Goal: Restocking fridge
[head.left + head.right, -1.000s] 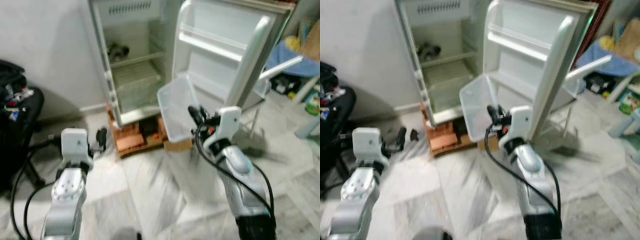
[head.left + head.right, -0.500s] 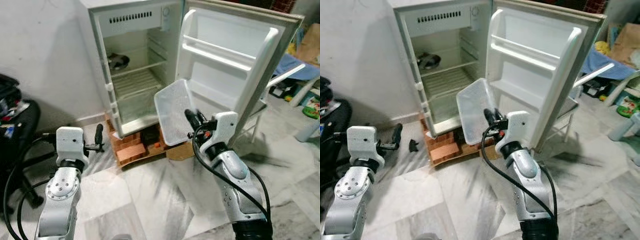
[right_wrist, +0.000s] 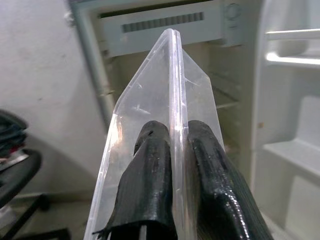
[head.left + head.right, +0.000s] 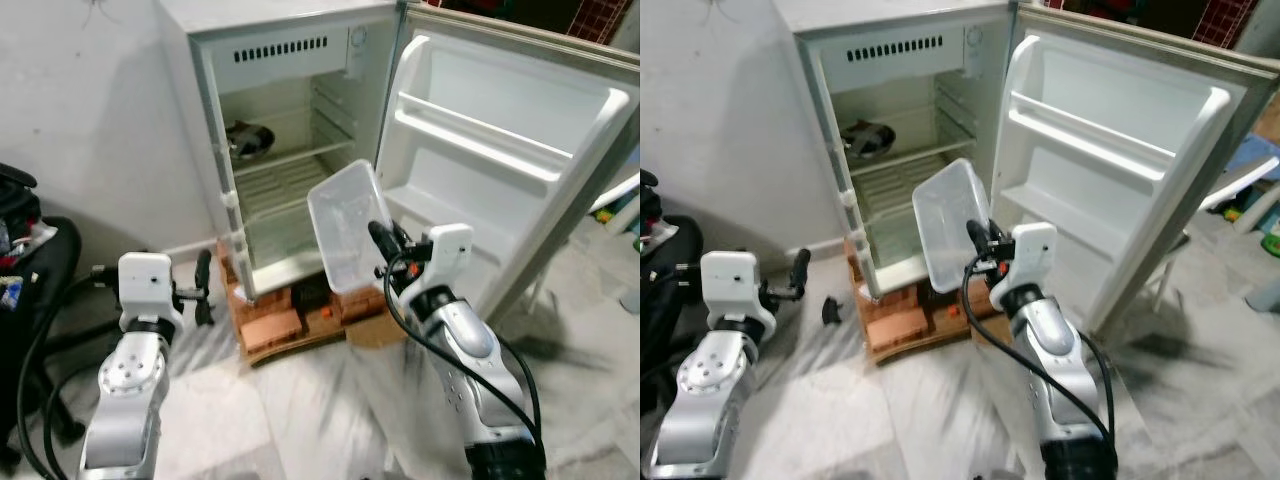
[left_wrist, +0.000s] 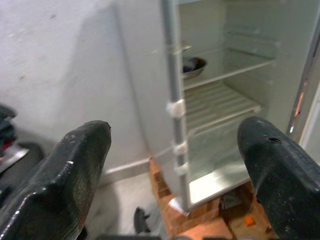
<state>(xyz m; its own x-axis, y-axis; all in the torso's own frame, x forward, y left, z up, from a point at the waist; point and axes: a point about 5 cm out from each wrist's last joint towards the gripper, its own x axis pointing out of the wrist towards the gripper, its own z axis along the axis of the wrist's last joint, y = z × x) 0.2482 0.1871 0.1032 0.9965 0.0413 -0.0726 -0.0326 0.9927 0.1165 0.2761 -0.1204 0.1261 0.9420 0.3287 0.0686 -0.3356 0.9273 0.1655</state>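
Note:
A small white fridge (image 4: 290,120) stands open before me, its door (image 4: 500,150) swung out to the right. On the upper wire shelf sits a dark bowl (image 4: 247,139). My right gripper (image 4: 384,243) is shut on the rim of a clear plastic container (image 4: 345,222), held tilted in front of the lower shelf. In the right wrist view the fingers (image 3: 150,175) pinch the container's wall (image 3: 172,90). My left gripper (image 4: 203,288) is open, empty, low at the left of the fridge, with its fingers (image 5: 75,165) spread wide.
The fridge rests on bricks (image 4: 275,330) with cardboard (image 4: 372,330) beside them. A black office chair (image 4: 30,280) with cables stands at far left. A small dark object (image 4: 830,309) lies on the marble floor. Clutter (image 4: 1255,190) sits right of the door.
The camera has moved closer to the fridge and tilted up. My right gripper has kept the container at about the same height. The left gripper stays open.

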